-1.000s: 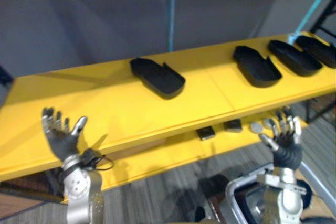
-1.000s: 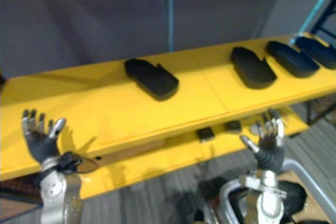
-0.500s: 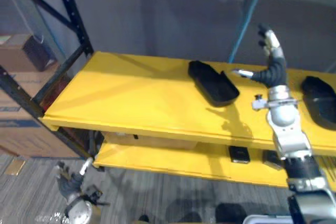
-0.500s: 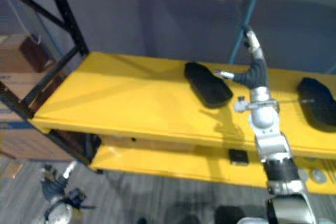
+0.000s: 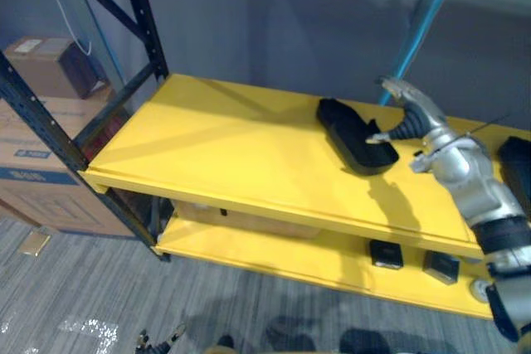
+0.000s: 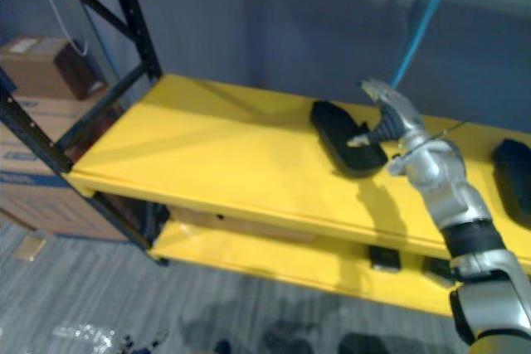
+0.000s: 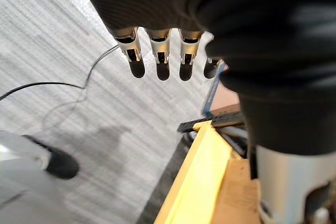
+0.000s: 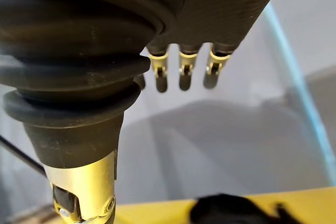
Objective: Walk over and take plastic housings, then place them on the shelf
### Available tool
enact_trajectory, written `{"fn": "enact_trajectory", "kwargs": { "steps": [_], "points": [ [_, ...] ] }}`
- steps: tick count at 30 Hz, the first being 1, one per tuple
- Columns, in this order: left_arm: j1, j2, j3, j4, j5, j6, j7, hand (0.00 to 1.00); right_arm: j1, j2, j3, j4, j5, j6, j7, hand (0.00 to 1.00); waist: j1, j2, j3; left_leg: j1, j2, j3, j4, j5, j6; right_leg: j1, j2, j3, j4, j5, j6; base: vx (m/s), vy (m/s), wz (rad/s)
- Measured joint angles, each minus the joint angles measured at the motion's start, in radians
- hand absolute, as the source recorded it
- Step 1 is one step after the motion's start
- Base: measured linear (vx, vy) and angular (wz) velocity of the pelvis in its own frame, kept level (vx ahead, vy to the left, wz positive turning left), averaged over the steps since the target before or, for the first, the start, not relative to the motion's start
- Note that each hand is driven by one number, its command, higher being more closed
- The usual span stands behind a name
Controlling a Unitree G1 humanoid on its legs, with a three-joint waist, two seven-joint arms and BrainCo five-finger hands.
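A black plastic housing (image 5: 355, 133) lies flat on the yellow top shelf (image 5: 224, 151), right of its middle. My right hand (image 5: 406, 110) hovers at the housing's right end, fingers straight and open, thumb pointing toward the housing; whether it touches I cannot tell. In the right wrist view the straight fingers (image 8: 181, 72) point at the grey wall, with the housing (image 8: 231, 211) below them. A second housing (image 6: 514, 167) is at the shelf's far right. My left hand (image 7: 157, 59) hangs open low over the grey floor beside the shelf's edge (image 7: 202, 182).
Black rack uprights (image 5: 141, 14) frame the shelf's left end, with cardboard boxes (image 5: 37, 134) beyond them. A teal pole (image 5: 423, 14) rises behind the shelf. Small dark parts (image 5: 386, 253) sit on the lower yellow shelf. Grey carpet (image 5: 124, 296) lies in front.
The camera has swung, so the whole picture has shifted. My right hand has moved across to the housing's right end. My left hand has sunk lower.
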Motion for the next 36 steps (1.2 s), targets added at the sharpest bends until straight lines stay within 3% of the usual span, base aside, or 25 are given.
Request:
{"fn": "enact_trajectory", "kwargs": {
  "steps": [4, 14, 19, 25, 36],
  "points": [
    [0.006, 0.025, 0.001, 0.034, -0.010, -0.001, -0.028, 0.00, 0.000, 0.000, 0.000, 0.016, -0.048, -0.028, -0.003, 0.00, -0.013, -0.018, 0.007, 0.004, -0.001, 0.019, 0.000, 0.002, 0.000, -0.007, -0.002, 0.021, 0.000, 0.002, 0.001, -0.04, 0.008, -0.14],
    [0.007, 0.037, 0.000, 0.077, -0.018, -0.012, -0.079, 0.00, -0.011, -0.039, 0.090, 0.106, -0.092, -0.137, 0.066, 0.00, -0.014, -0.020, 0.013, 0.002, -0.003, 0.019, 0.000, 0.005, 0.001, -0.013, -0.003, 0.022, 0.000, 0.005, 0.004, -0.01, 0.001, -0.02],
    [0.007, 0.044, 0.000, 0.077, -0.016, -0.011, -0.103, 0.00, -0.027, -0.045, 0.090, 0.142, -0.094, -0.139, 0.087, 0.00, -0.013, -0.021, 0.037, 0.002, -0.004, 0.015, 0.000, 0.005, 0.001, -0.011, -0.003, 0.020, 0.000, 0.005, 0.004, 0.00, -0.004, 0.01],
    [0.007, 0.048, -0.003, 0.077, -0.015, -0.009, -0.113, 0.00, -0.031, -0.063, 0.092, 0.148, -0.114, -0.177, 0.129, 0.00, -0.014, -0.022, 0.055, 0.003, -0.004, 0.014, 0.001, 0.005, 0.001, -0.010, -0.003, 0.020, 0.000, 0.005, 0.004, 0.00, 0.000, 0.00],
    [0.007, 0.049, -0.011, 0.097, -0.016, -0.014, -0.122, 0.00, -0.031, -0.063, 0.133, 0.192, -0.166, -0.178, 0.155, 0.00, -0.011, -0.007, 0.079, 0.016, -0.004, 0.017, -0.001, 0.005, 0.001, 0.002, -0.003, 0.021, 0.000, 0.003, 0.003, 0.00, 0.000, 0.00]
  ]
}}
